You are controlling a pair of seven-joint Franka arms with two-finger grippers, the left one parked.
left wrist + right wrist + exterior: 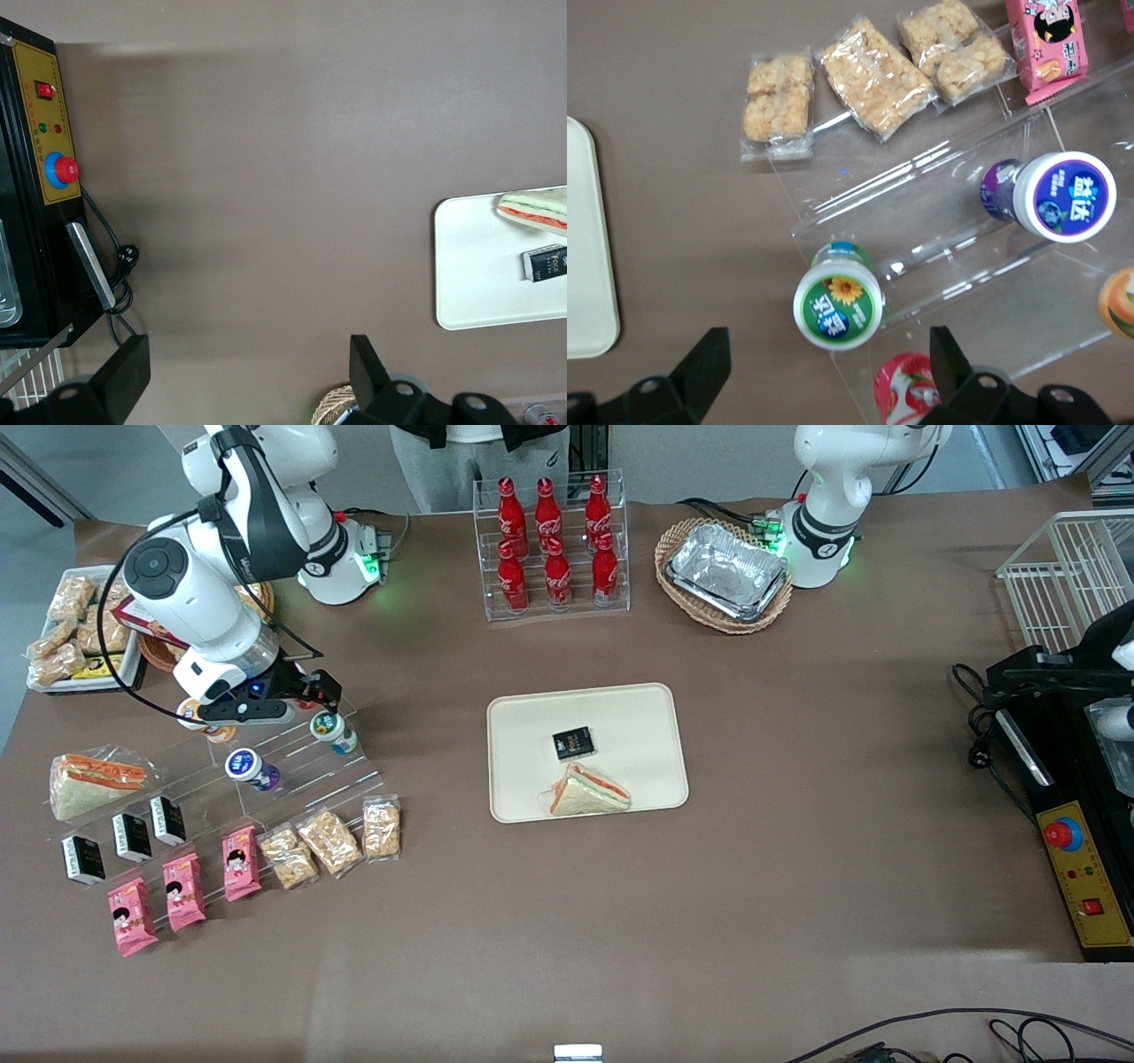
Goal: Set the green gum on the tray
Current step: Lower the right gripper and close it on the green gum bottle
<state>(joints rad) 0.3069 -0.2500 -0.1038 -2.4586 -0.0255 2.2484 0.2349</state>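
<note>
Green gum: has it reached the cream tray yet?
No, the green gum sits on the clear display stand under the open pincer; the tray holds only a sandwich and a black packet.

Green gum (837, 307) stands on clear stepped rack, well apart from cream tray (523, 713).

Just beside the black claw (824, 376), the glossy green plastic gum canister (838, 305) lies on a clear, shiny acrylic stepped rack (948, 239); brown matt bench (797, 850).

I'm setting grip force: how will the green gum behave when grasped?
The green gum looks like a rigid round canister, so probably firm but apt to roll. The clear stand looks slick. The open gripper hangs above it.
</note>
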